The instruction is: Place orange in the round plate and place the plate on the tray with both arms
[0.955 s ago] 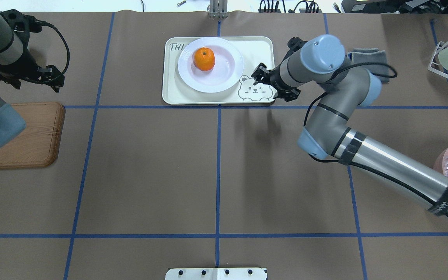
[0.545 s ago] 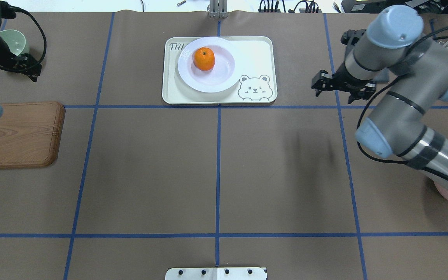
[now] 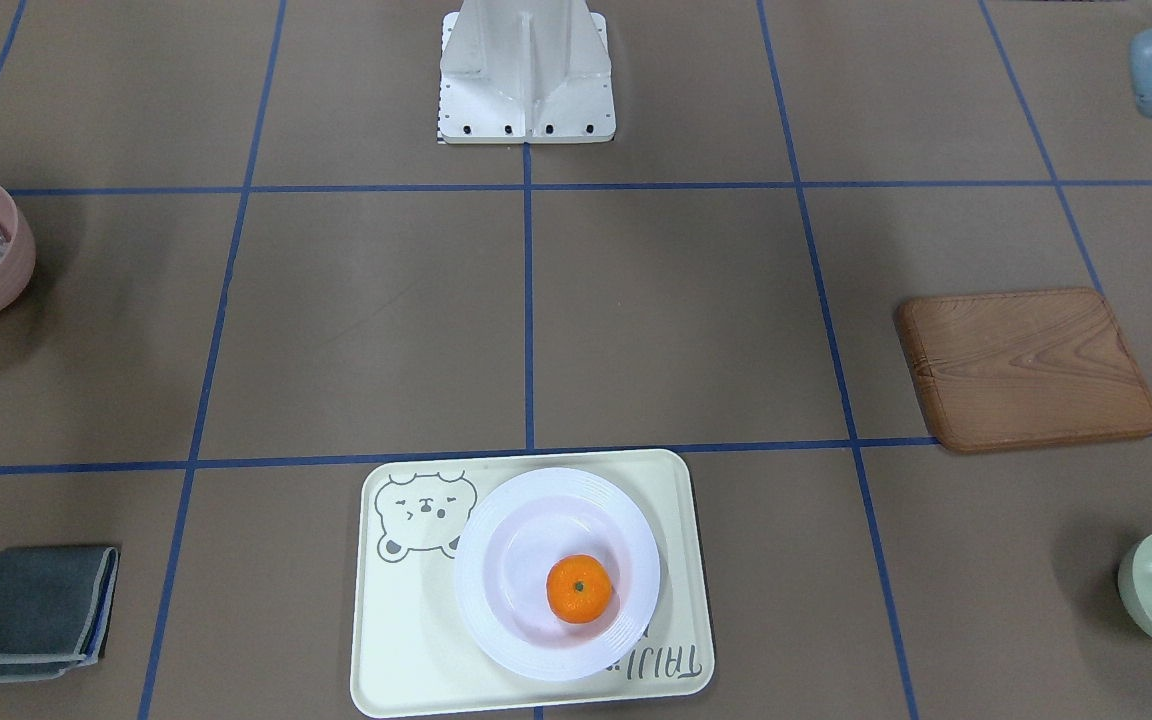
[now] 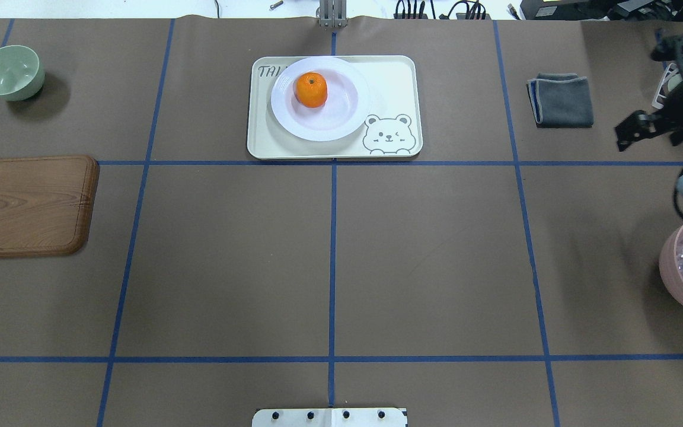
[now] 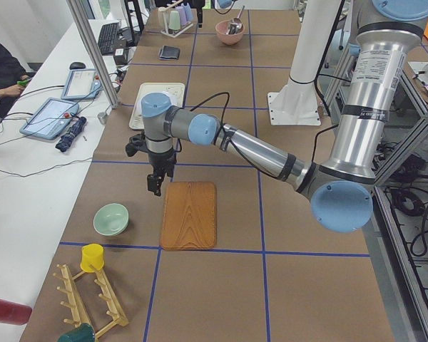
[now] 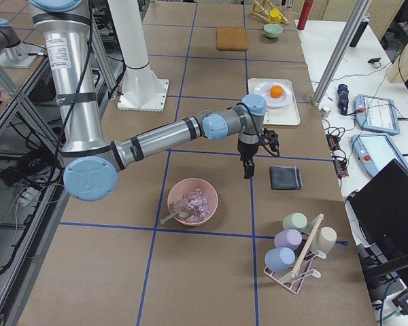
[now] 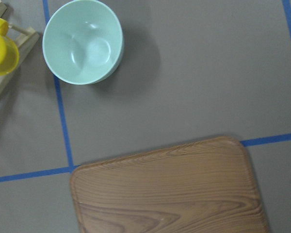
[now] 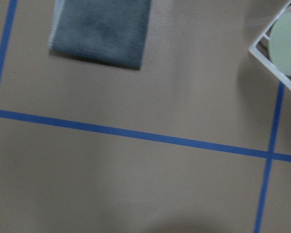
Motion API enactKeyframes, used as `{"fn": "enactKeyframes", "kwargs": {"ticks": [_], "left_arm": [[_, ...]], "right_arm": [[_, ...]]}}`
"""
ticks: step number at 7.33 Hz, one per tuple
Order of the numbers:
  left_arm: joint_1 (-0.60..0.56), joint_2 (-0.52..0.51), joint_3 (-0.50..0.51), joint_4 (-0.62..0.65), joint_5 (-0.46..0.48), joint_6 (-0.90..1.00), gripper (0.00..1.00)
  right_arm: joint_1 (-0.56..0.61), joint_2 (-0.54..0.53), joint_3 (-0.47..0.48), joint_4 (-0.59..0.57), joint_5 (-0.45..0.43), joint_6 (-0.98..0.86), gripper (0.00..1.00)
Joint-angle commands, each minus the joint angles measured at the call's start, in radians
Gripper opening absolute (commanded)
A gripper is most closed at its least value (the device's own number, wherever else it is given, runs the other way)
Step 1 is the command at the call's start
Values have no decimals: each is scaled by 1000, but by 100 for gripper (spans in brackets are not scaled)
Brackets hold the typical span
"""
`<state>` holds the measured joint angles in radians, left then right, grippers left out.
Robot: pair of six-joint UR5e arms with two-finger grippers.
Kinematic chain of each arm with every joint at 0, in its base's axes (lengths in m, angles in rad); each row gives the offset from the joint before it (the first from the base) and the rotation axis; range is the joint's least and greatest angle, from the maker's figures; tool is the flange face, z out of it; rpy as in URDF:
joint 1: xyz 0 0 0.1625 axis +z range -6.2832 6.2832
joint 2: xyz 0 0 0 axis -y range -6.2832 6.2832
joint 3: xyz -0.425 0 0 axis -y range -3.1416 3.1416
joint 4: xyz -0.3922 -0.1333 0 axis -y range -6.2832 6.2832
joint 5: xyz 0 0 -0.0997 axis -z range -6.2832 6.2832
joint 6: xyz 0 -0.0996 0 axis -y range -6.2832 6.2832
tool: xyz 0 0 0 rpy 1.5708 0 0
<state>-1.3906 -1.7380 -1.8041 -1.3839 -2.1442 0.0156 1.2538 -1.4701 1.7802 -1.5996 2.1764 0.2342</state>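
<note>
On tray (image 4: 390, 83): plate (image 4: 341, 127) holding orange (image 4: 310, 89) | overhead: right gripper (image 4: 653, 130); side view: left gripper (image 5: 153, 187) | both wide open

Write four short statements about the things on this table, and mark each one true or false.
1. The orange lies in the plate. True.
2. The plate stands beside the tray. False: it stands on the tray.
3. The green bowl is empty. True.
4. The cloth lies on the tray. False: it lies on the table, apart from the tray.
</note>
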Motion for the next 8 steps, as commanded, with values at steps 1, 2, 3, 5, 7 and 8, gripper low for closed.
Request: {"fn": "enactKeyframes", "kwargs": {"ticks": [1, 2, 3, 5, 7, 8], "left_arm": [[-77, 84, 8, -10, -8, 50, 99], [-79, 103, 8, -9, -5, 43, 99], [-79, 106, 14, -9, -2, 50, 99], [-108, 110, 73, -11, -5, 47, 99], [-145, 113, 101, -11, -8, 46, 99], [-163, 147, 120, -14, -84, 47, 99]], "right_arm": [[152, -99, -62, 7, 51, -359, 100], [208, -104, -80, 7, 46, -359, 100], [213, -96, -146, 9, 1, -362, 100], [249, -79, -177, 7, -27, -351, 100], [298, -81, -179, -5, 6, -349, 100], [309, -82, -179, -6, 51, -331, 100]]}}
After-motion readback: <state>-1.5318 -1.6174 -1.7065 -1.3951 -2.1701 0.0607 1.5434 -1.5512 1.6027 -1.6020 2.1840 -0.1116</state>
